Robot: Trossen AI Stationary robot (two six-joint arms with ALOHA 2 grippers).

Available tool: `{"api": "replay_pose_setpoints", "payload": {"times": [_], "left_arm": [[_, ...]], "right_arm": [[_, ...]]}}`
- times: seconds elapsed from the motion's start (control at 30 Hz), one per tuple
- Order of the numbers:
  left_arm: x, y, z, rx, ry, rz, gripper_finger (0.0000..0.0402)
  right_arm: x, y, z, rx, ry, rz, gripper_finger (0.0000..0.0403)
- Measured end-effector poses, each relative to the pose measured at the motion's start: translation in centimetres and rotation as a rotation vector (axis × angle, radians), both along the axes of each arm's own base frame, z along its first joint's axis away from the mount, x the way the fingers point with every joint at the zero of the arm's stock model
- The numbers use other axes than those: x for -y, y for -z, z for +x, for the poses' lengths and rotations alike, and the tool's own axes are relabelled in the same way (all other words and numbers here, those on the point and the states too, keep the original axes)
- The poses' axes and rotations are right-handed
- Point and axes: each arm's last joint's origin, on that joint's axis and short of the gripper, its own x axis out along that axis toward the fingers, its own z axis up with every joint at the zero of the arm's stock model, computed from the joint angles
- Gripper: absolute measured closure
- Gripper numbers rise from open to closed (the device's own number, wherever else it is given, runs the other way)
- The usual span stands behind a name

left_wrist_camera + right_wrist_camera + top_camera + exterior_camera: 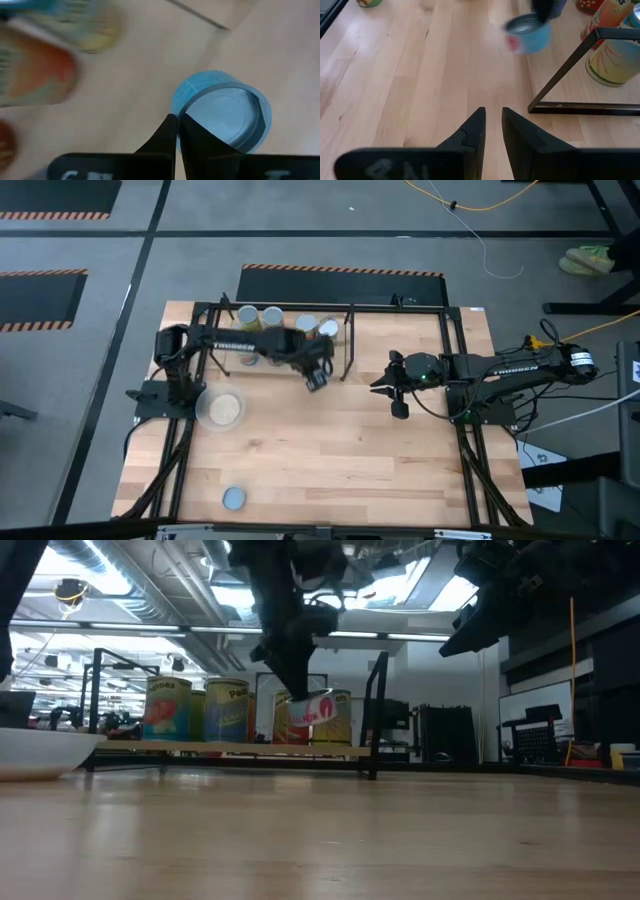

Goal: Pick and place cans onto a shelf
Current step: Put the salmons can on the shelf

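My left gripper [317, 377] is shut on a small blue can [316, 384] with a grey-blue round end, held just in front of the shelf's right end. The can also shows in the low view [316, 708] and the right wrist view [527, 34]. The shelf [348, 340], a light board in a black frame, stands at the table's far left and bears several upright cans [272, 317] [168, 710]. Another can [234, 498] stands on its end near the table's front edge. My right gripper [380, 384] hovers right of the shelf, narrowly open and empty [490, 125]. My left gripper pinches the can's rim [176, 111] between its two fingers, one finger on the recessed round end, the other on the outer blue side. The fingers come from above, slanting down. The can hangs tilted below them, clear of the table [316, 708].
A wide, shallow pale dish [222, 408] sits on the table in front of the shelf's left part, also in the low view [40, 750]. The shelf's black upright post and frame [570, 65] stand close behind the held can. Bare wooden tabletop [340, 460] lies toward the near edge.
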Motion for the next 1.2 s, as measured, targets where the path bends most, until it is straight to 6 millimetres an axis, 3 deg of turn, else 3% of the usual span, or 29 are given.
{"api": "replay_pose_setpoints", "payload": {"times": [0.2, 0.4, 1.2], "left_arm": [[-4.6, 0.0, -1.0, -0.010, -0.098, 0.010, 0.0400], [-6.8, 0.0, -1.8, -0.011, -0.160, 0.008, 0.0399], [-7.1, 1.8, -1.8, -0.104, -0.176, -0.002, 0.0387]], "right_arm": [[0.0, 0.0, 0.0, 0.000, 0.000, 0.000, 0.0335], [0.0, 0.0, 0.0, 0.000, 0.000, 0.000, 0.0335], [0.0, 0.0, 0.0, -0.001, 0.013, 0.017, 0.0335]]}}
